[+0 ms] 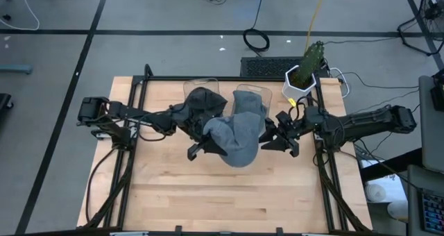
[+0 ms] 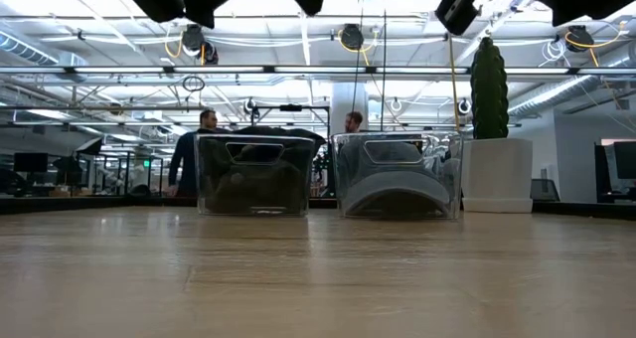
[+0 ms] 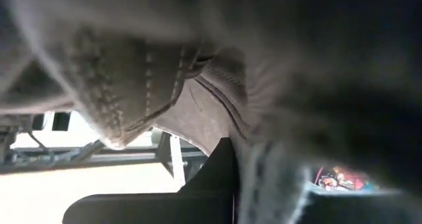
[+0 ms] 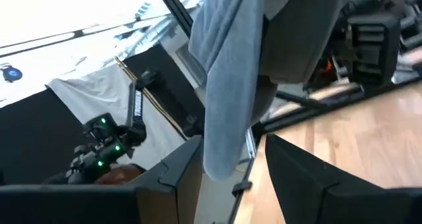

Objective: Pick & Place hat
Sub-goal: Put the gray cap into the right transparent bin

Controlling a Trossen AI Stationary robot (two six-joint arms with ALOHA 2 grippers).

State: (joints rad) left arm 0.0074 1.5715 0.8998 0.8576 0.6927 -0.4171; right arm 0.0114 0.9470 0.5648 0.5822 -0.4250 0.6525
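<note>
A grey cloth hat (image 1: pixel 234 137) hangs in the air over the middle of the table, between my two grippers. My left gripper (image 1: pixel 208 135) comes at it from the table's left and is shut; the hat's stitched cloth (image 3: pixel 132 72) fills most of its wrist view. My right gripper (image 1: pixel 268 135) meets the hat from the table's right, with a hanging part of the cloth (image 4: pixel 227 85) between its fingers. The low view shows nothing of the hat, which is well above the table top. My left gripper is shut on the hat's left side, reaching in roughly level from the table's left. The cloth drapes over the fingers (image 3: pixel 204 178) and hides the place of contact. The hat is lifted clear of the table. My right gripper has a hanging end of the hat's cloth (image 4: pixel 221 159) between its two fingers (image 4: pixel 290 171), coming in about level from the table's right. One layer or several, I cannot tell. The cloth hangs slack there, clear of the table.
Two clear bins stand at the far edge: the left one (image 1: pixel 201 91) holds something dark, the right one (image 1: pixel 254 91) something grey (image 2: pixel 397 194). A cactus in a white pot (image 1: pixel 304 73) stands at the far right. Bare wood lies toward the near edge (image 1: pixel 229 194).
</note>
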